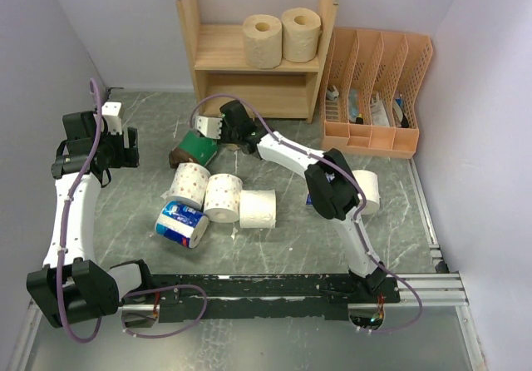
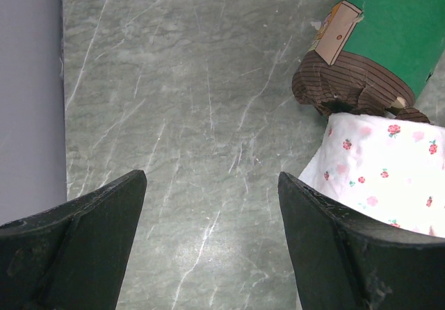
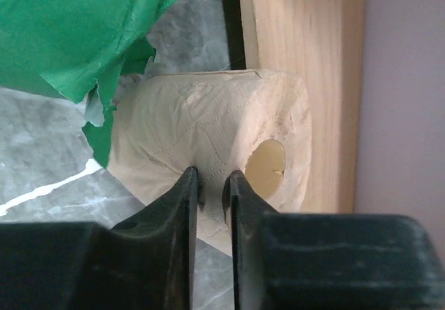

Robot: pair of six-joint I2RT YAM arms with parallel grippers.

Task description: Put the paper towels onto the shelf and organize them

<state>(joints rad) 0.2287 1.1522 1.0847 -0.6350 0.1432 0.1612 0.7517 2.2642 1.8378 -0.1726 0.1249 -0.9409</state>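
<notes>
Top external view: the light-wood two-tier shelf [image 1: 218, 53] holds two tan paper rolls [image 1: 263, 40] on its upper tier; the peach slotted plastic organizer [image 1: 378, 142] beside it holds papers [image 1: 378, 109]. Right jaws, nearly closed, pinch a third tan roll [image 3: 208, 143] just beside the shelf's side panel, a green-wrapped roll [image 3: 69, 25] crowding it. Left jaws gape wide, empty, over the grey desk [image 2: 195, 101] near a flower-dotted white roll [image 2: 382, 164]
</notes>
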